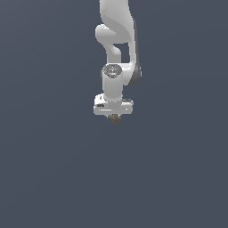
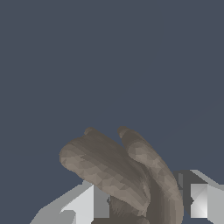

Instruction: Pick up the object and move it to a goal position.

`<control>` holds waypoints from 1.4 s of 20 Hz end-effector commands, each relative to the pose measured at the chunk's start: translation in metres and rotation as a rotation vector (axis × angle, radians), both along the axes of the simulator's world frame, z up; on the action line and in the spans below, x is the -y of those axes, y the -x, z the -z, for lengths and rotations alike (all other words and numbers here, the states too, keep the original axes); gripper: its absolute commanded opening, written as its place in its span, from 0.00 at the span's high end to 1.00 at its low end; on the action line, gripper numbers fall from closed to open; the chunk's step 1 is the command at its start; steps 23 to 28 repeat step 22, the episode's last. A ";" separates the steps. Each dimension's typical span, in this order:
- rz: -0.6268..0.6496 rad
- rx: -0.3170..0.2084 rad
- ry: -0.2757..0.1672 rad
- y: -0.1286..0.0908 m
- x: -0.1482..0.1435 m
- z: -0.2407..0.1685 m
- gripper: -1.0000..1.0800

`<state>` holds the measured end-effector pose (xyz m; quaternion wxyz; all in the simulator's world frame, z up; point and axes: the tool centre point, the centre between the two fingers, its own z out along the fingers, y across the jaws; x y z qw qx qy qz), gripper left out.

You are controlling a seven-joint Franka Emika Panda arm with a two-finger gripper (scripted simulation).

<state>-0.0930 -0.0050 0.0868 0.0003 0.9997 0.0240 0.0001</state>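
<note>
The object (image 1: 115, 119) is a small dark-brown lump that shows just under the white gripper (image 1: 114, 116) in the middle of the exterior view. The arm hangs down from the top of that view with the hand pointing downward. In the wrist view the object (image 2: 118, 170) fills the space between the two light-grey fingers (image 2: 87, 203), brown with tan lobes. The gripper (image 2: 142, 205) is shut on it, one finger on each side. The lower part of the object is hidden by the picture's edge.
A plain dark blue-grey surface (image 1: 53, 169) fills both views around the arm. No other object, container or edge shows.
</note>
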 end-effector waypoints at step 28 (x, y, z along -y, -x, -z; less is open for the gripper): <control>-0.001 0.000 0.000 0.006 -0.108 -0.061 1.00</control>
